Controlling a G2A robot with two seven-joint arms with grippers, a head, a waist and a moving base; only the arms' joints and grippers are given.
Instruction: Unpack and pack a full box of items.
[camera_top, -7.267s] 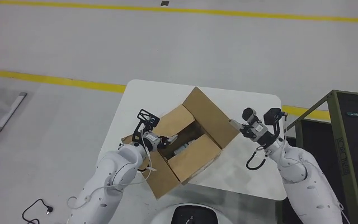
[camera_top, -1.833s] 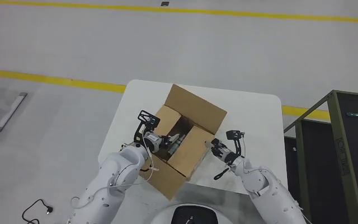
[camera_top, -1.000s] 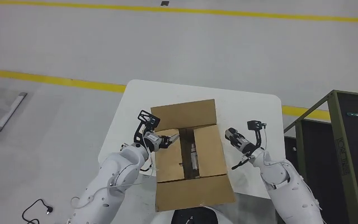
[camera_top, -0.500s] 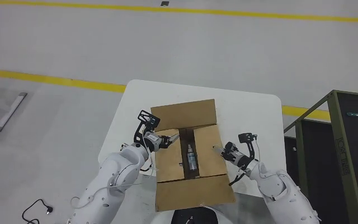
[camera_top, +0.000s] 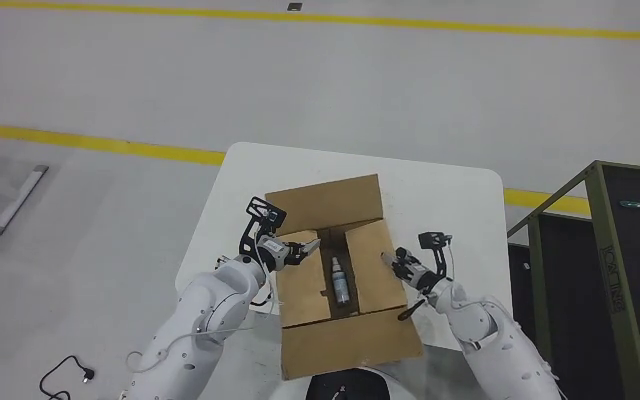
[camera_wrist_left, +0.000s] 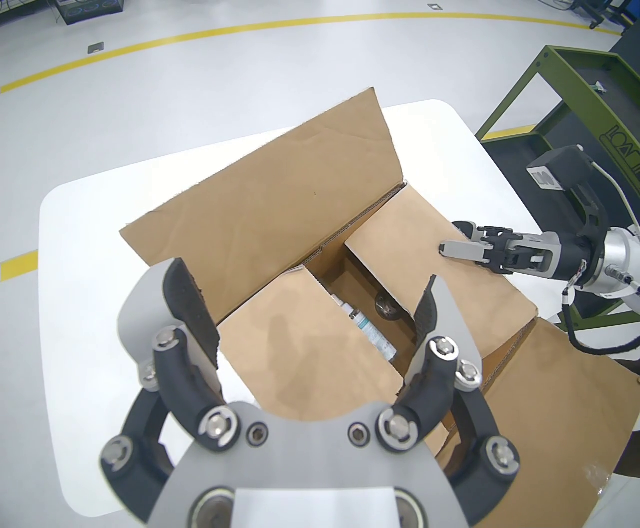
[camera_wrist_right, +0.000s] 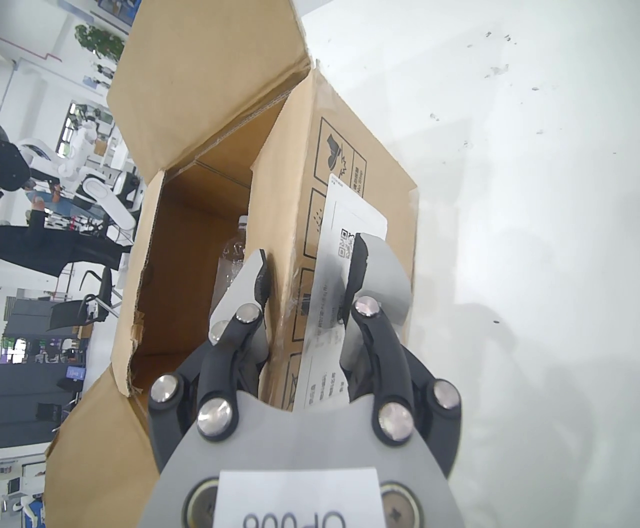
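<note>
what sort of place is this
Probably a robotics lab or test hall: yellow floor lines, a green metal rack beside the white table, and other white robot arms in the background.

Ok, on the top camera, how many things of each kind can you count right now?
Box: 1
Bottle showing inside it: 1
Grippers: 2, the left gripper and the right gripper
Total: 4

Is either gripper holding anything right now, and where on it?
Left gripper: nothing, open over the cardboard box's left flap. Right gripper is astride the right flap's hinge edge; whether it is clamped cannot be told.
</note>
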